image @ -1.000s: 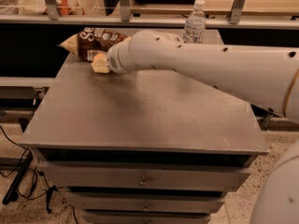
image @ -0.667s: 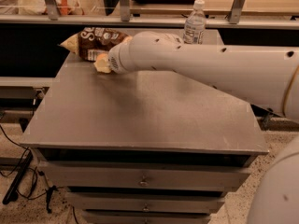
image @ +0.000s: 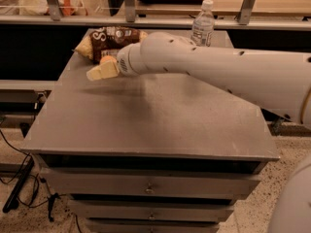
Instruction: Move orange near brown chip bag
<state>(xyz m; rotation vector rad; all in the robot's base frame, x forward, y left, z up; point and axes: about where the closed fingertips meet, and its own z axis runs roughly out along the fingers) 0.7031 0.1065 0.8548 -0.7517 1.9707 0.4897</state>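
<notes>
The brown chip bag (image: 111,39) lies at the far left of the grey table (image: 146,125), dark brown with white lettering and pale yellow ends. A small part of the orange (image: 108,60) shows right in front of the bag, tight against the top of my gripper. My gripper (image: 100,73) is pale yellow, points left and sits just above the table, right in front of the bag. The thick white arm (image: 204,64) reaches in from the right and hides most of the orange.
A clear water bottle (image: 203,23) stands at the table's far edge, behind the arm. Drawers (image: 148,188) sit under the tabletop. A shelf rail with metal posts (image: 129,4) runs behind the table. Cables lie on the floor at lower left.
My gripper has shifted slightly right and toward the table's front, and a bit of the orange now shows above it. The bag has moved a little to the right, and the bottle has not moved.
</notes>
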